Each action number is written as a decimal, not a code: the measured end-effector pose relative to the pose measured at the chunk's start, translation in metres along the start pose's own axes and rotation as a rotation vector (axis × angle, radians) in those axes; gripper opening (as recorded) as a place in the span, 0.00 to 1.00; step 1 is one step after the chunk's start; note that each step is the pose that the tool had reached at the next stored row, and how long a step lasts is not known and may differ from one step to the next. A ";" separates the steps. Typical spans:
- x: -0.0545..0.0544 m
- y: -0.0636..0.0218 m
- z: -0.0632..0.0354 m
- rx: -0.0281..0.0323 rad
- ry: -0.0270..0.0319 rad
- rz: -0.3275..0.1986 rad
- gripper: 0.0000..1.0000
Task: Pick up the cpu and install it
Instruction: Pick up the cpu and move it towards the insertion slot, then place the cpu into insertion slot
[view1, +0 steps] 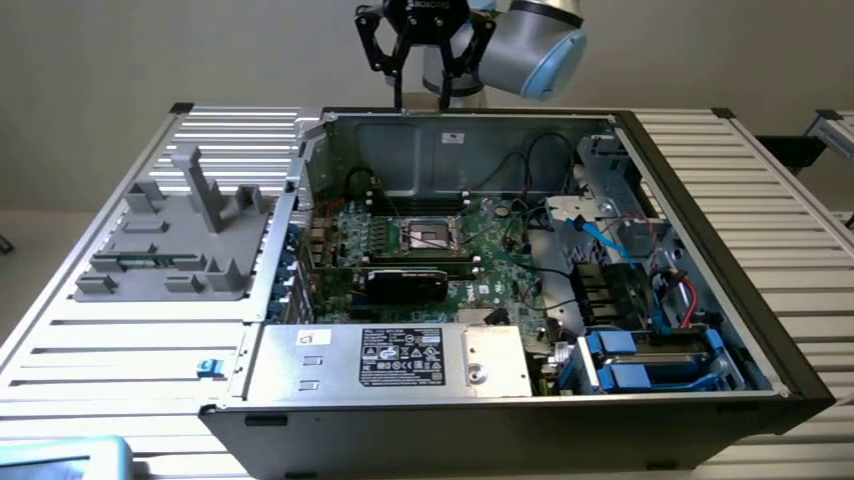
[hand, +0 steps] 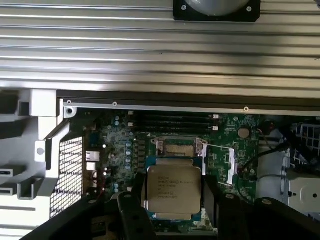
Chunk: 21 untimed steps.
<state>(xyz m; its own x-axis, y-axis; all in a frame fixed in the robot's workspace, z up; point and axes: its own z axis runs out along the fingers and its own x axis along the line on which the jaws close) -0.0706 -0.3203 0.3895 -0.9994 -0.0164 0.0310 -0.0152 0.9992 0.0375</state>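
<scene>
The cpu (hand: 173, 190), a flat square chip with a silver-grey printed lid, sits between the two black fingers (hand: 136, 202) of my gripper (hand: 174, 212), which is shut on it. Beyond the chip, farther from the camera, lies the motherboard's open socket (hand: 179, 148) with its metal frame. In the exterior view my gripper (view1: 424, 55) hangs high above the rear wall of the open computer case (view1: 467, 140), and the socket (view1: 434, 235) lies lower down in the middle of the green board.
A black card (view1: 407, 283) stands on the board just in front of the socket. The silver power supply (view1: 400, 358) fills the case's front. Cables and blue drive bays (view1: 654, 360) lie toward the exterior view's right. A grey parts fixture (view1: 174, 245) rests on the ribbed table (view1: 761, 200).
</scene>
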 end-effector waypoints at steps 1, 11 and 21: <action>-0.001 0.0004 0.0012 0.0000 -0.0001 0.001 0.55; -0.009 0.0013 0.0087 -0.0002 -0.0002 0.004 0.55; -0.009 0.0012 0.0089 -0.0002 -0.0002 0.004 0.55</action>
<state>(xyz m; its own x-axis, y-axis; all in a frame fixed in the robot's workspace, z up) -0.0616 -0.3186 0.3804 -0.9994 -0.0122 0.0310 -0.0110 0.9992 0.0375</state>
